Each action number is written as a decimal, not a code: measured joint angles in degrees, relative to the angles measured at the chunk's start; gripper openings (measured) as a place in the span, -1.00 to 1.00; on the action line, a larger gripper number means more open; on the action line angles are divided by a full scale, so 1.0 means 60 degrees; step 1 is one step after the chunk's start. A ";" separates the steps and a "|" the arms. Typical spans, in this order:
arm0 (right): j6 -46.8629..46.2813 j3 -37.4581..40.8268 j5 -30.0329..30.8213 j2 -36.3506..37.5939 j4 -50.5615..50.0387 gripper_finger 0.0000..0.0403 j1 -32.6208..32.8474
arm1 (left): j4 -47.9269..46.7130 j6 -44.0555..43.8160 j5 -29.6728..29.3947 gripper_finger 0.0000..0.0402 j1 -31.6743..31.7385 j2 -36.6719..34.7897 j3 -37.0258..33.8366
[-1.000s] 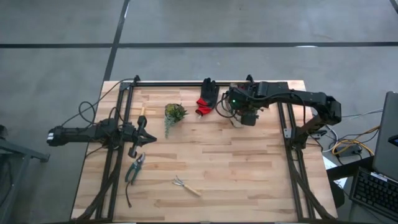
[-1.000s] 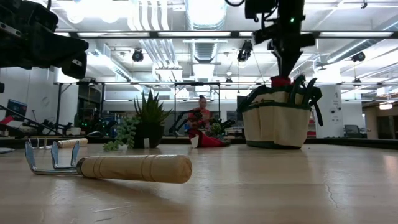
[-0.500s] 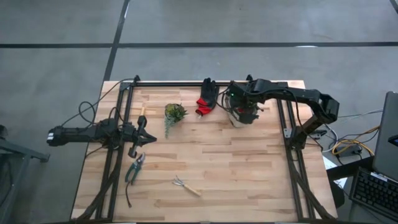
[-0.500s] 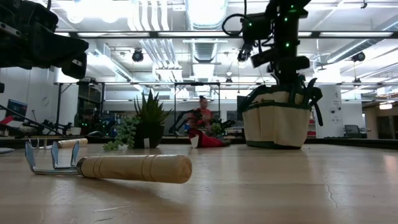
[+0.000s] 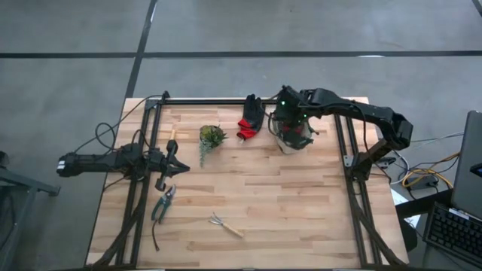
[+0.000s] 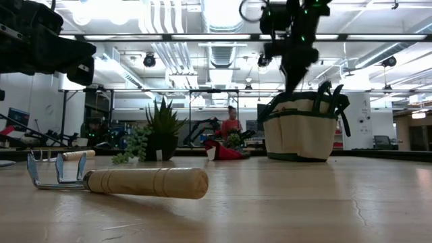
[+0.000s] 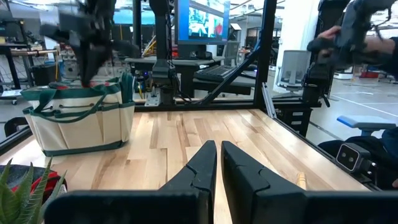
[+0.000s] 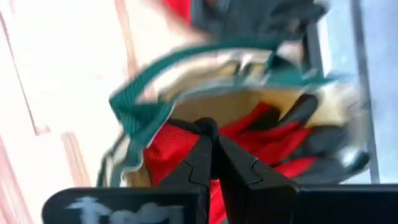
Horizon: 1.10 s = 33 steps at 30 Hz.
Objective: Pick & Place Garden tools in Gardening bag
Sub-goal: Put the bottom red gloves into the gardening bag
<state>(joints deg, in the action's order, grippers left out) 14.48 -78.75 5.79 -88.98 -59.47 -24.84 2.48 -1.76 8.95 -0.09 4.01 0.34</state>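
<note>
Canvas, beige with dark green trim and handles, makes up the small gardening bag [image 5: 290, 138], which stands near the far right corner of the pale wooden plank table [image 5: 301, 203]. Inside it lies a red glove [image 8: 186, 146]; a second ago that glove hung pinched above the bag's mouth. The right gripper [image 5: 287, 113] now hovers over the bag's far rim with its two fingers pressed together and nothing between them, and the glove sits below them in the bag. Since half a second ago the arm has swung a little toward the table's far edge.

Just left of the bag, at the far edge, lies a black-and-red glove [image 5: 249, 120], unmoved. A small leafy green plant [image 5: 212, 137] stands further left along that edge. Green-handled pruners [image 5: 162, 203] lie near the left edge, and a small wooden-handled hand fork [image 5: 224, 223] lies toward the near edge; both are where they were.

The left gripper [image 7: 217, 163] waits at the left edge, its fingers nearly touching and holding nothing, as before. In the low view, a person in red [image 6: 231, 123] in the room behind has shifted a little to the right.
</note>
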 joint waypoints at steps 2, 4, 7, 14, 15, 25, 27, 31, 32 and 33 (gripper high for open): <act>-0.0138 -0.0363 -0.0047 0.0024 0.0048 -0.94 0.0007 | 0.0000 0.0000 0.0000 -0.86 -0.0002 0.0000 0.0000; -0.0330 -0.0650 -0.0052 0.0024 0.0049 -0.94 0.0010 | 0.0000 0.0000 0.0000 -0.86 0.0000 0.0000 0.0000; -0.0800 -0.0883 -0.0049 0.0024 0.0044 -0.94 0.0006 | 0.0000 0.0000 0.0000 -0.86 0.0002 -0.0004 0.0000; -0.1370 -0.0759 0.0030 -0.0011 -0.0221 -0.94 -0.0152 | 0.0000 0.0000 -0.0001 -0.86 0.0001 0.0000 0.0000; -0.1470 -0.0725 0.0037 -0.0065 -0.0321 -0.94 -0.0217 | 0.0000 0.0000 -0.0001 -0.86 -0.0001 0.0000 0.0000; -0.1671 -0.0087 0.0033 -0.1061 -0.0563 -0.94 -0.0804 | 0.0000 0.0000 0.0000 -0.86 0.0001 -0.0001 0.0000; -0.1658 -0.0024 0.0029 -0.1322 -0.0562 -0.94 -0.0866 | 0.0000 0.0000 0.0000 -0.86 0.0002 -0.0002 0.0000; -0.1522 -0.0017 -0.0046 -0.1865 -0.0624 -0.94 -0.0874 | 0.0000 0.0000 0.0000 -0.86 -0.0002 0.0000 0.0000; -0.1475 -0.0019 -0.0125 -0.1991 -0.0661 -0.94 -0.0871 | 0.0000 0.0000 0.0000 -0.86 -0.0001 0.0000 0.0000; -0.1443 -0.0049 -0.0154 -0.2107 -0.0754 -0.94 -0.0871 | 0.0000 0.0000 0.0000 -0.86 -0.0001 -0.0003 0.0000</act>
<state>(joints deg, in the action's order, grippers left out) 5.82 -79.04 4.87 -101.63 -63.99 -30.06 2.48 -1.76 8.95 -0.09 3.99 0.34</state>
